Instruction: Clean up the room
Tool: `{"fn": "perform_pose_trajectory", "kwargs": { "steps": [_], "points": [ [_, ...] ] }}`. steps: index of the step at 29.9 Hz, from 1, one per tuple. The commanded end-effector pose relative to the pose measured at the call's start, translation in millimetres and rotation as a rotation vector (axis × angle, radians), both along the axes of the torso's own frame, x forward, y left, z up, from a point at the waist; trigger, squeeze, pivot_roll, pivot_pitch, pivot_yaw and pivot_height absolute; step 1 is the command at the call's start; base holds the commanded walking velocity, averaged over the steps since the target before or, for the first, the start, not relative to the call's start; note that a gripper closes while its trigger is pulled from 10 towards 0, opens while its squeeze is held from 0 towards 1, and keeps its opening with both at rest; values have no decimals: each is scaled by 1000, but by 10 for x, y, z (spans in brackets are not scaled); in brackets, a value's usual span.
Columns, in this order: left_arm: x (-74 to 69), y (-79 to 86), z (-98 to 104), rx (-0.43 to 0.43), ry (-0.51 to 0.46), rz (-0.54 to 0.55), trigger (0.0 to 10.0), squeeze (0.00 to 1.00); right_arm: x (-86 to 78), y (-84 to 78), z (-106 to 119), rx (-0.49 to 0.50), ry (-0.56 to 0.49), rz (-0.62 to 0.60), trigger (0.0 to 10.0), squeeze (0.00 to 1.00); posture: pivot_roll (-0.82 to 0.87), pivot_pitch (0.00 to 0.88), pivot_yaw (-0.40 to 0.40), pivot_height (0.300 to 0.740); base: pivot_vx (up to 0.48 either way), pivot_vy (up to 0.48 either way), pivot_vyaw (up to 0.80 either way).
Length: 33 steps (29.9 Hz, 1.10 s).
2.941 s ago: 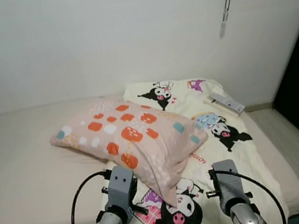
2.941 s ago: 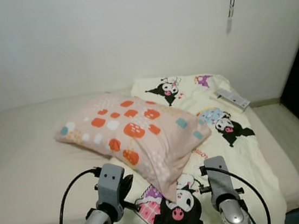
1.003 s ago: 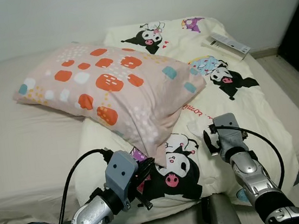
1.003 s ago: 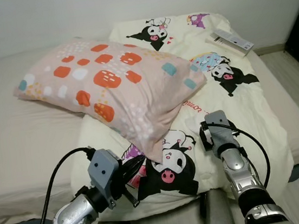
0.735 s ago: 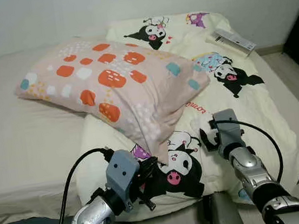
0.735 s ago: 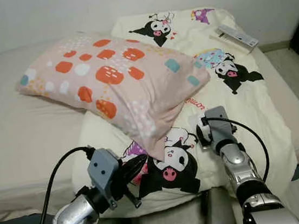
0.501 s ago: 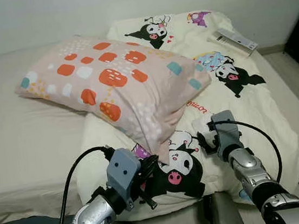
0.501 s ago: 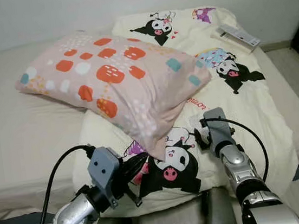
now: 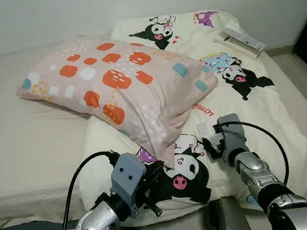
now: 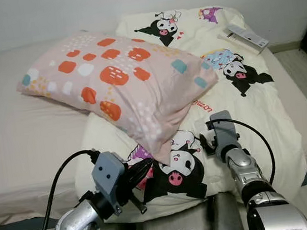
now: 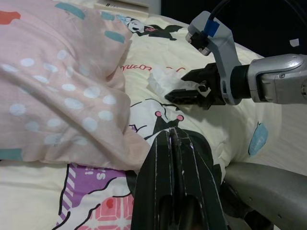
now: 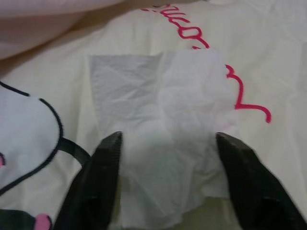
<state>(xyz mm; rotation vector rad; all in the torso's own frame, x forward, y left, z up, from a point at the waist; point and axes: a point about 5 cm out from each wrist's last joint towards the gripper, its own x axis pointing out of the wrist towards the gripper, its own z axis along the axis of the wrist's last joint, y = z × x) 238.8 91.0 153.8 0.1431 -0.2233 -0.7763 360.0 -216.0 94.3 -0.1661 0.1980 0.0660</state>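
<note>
A: The bed (image 9: 28, 147) is filling the room, cartoon quilt (image 9: 253, 108) spread over it. What's happening nearest?

B: The left gripper (image 11: 175, 139), fingers pressed together, is idling by the pillow (image 9: 122, 90). The right gripper (image 12: 165, 179), spread wide, is straddling a crumpled tissue (image 12: 163, 120) on the quilt.

A: Next?

B: Probably closing on it. Farther back, a box (image 9: 239, 41) is lying.

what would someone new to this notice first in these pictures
A big pink pillow with orange patches lies slanted across the cream cartoon-print blanket on the bed. Near the blanket's front edge, the right tool sits open around a crumpled white tissue, while the left tool, fingers closed, points at the pillow's lower corner. A long white box rests at the blanket's far right corner.
</note>
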Motion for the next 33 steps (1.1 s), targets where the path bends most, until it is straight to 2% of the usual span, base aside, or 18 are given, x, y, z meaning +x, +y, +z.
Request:
{"fn": "perform_pose_trajectory", "kwargs": {
  "steps": [1, 17, 22, 26, 27, 28, 29, 30, 31, 32, 33],
  "points": [
    [-27, -3, -41, 17, 16, -6, 10000, 0, -27, -17, -63, 18, 34, -17, 0, 0, 121, 309, 59, 574, 0, 0, 0],
    [0, -6, -49, 35, 10, -7, 10000, 0, -20, -63, -32, 12, 25, -21, 0, 0, 117, 299, 61, 574, 0, 0, 0],
    [23, -11, -32, 24, 4, 4, 10000, 0, 18, 50, 28, 39, -21, 32, 0, 0, 111, 293, 55, 574, 0, 0, 0],
    [27, -16, -30, 23, 2, 3, 10000, 0, 19, 112, 21, 13, -29, 56, 0, 0, 110, 293, 58, 574, 0, 0, 0],
    [26, -25, -32, 27, 0, -1, 10000, 0, 14, 119, 8, -16, -26, 55, 3294, 0, 111, 294, 59, 574, 0, 0, 0],
    [26, -25, -32, 27, 0, -1, 10000, 0, 14, 119, 8, -16, -26, 55, 3294, 0, 111, 294, 59, 574, 0, 0, 0],
    [26, -29, -32, 27, 0, -3, 10000, 0, 7, 118, -8, -22, -18, 52, 10000, 502, 110, 297, 60, 574, 0, 0, 0],
    [26, -31, -31, 27, 0, -4, 10000, 0, 3, 117, -19, -25, -12, 49, 10000, 788, 110, 298, 59, 574, 0, 0, 0],
    [26, -31, -31, 27, 0, -4, 10000, 0, 3, 117, -19, -25, -12, 49, 10000, 788, 110, 298, 59, 574, 0, 0, 0],
    [24, -34, -31, 30, 0, -6, 10000, 0, -9, 101, -44, -25, 1, 36, 10000, 1000, 116, 301, 61, 574, 0, 0, 0],
    [22, -35, -30, 31, 0, -8, 10000, 0, -21, 84, -66, -25, 12, 25, 10000, 1000, 118, 305, 61, 574, 0, 0, 0]
  ]
}}
